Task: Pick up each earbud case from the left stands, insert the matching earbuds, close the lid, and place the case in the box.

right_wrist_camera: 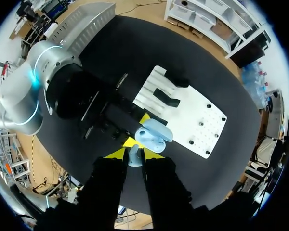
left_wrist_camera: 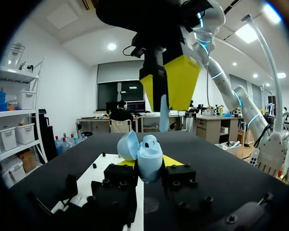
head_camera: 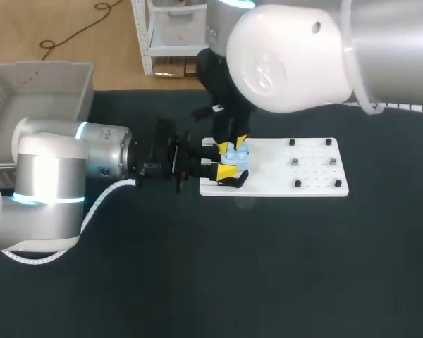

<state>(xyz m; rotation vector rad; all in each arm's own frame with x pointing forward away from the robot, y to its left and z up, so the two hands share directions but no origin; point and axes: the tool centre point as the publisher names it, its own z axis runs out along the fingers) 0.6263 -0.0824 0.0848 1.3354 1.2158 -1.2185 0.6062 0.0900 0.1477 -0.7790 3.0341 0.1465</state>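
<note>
A light blue earbud case (left_wrist_camera: 149,155) with its lid open is upright in my left gripper (left_wrist_camera: 150,164), which is shut on it from both sides. In the head view the earbud case (head_camera: 237,159) hangs over the left end of the white board (head_camera: 303,177). My right gripper (right_wrist_camera: 135,156) points down just above it, shut on a pale blue earbud (right_wrist_camera: 134,152). From the left wrist, the earbud (left_wrist_camera: 164,115) hangs a short way above the open case, between the right gripper's yellow fingertips (left_wrist_camera: 180,79).
The white board carries black stands (right_wrist_camera: 166,98) at its left end and small black pegs (head_camera: 296,162) at its right end. A grey box (head_camera: 39,88) sits at the table's far left corner. My left arm (head_camera: 70,176) lies low across the table's left side.
</note>
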